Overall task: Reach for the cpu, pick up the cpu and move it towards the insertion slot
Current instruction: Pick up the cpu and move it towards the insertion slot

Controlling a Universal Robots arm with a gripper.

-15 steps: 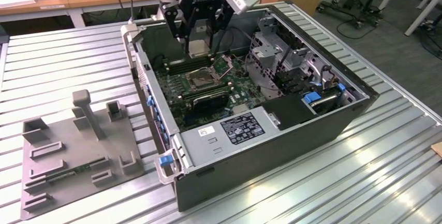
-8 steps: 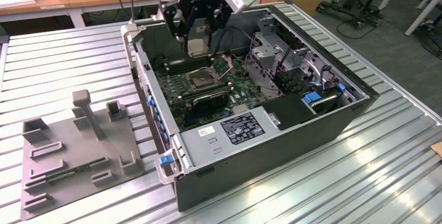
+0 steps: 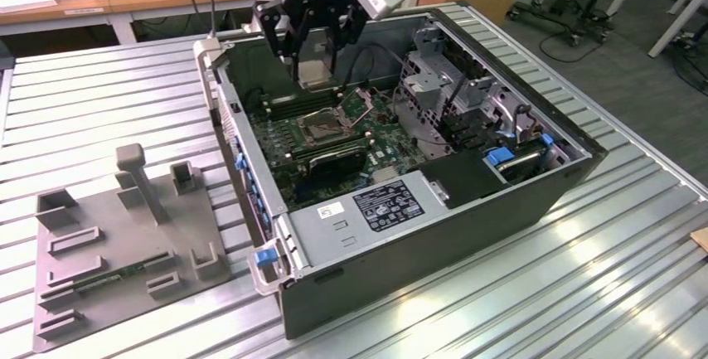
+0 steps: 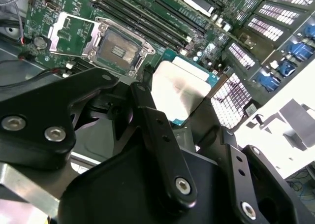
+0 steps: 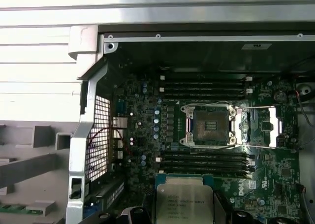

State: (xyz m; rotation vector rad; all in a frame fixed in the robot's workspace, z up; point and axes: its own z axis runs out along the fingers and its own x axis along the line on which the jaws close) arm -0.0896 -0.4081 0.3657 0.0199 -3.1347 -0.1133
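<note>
The cpu [image 5: 184,203] is seen at the lower centre of the first wrist view, held by the pincer [image 3: 315,73] above the open computer case [image 3: 443,235]. In the second wrist view the chip [image 4: 179,91] is framed at centre right between black pincer links, and the pincer is judged to be closed on its edges.

The chip is likely light, rigid and thin. Its metal lid is smooth and may be slippery, and its underside is probably fragile, so a hold by two opposite edges would be judged safest, with the flat faces left untouched. A tilted or loose hold could let it slide.

It is shown as a small flat square with a pale silver-white metallic top and a narrow green border around that lid. Fine print is visible on the lid but is not read.

The insertion slot [image 5: 210,126] is found at centre right of the first wrist view, and at upper left of the second wrist view [image 4: 115,49], with a shiny metal frame, a dark centre and its cover plate swung open beside it. The chip is held apart from it, not yet over it. In the exterior view the pincer hangs at upper centre, over the green motherboard [image 3: 376,139]. The case rests on a ribbed metal counter [image 3: 99,102].
</note>
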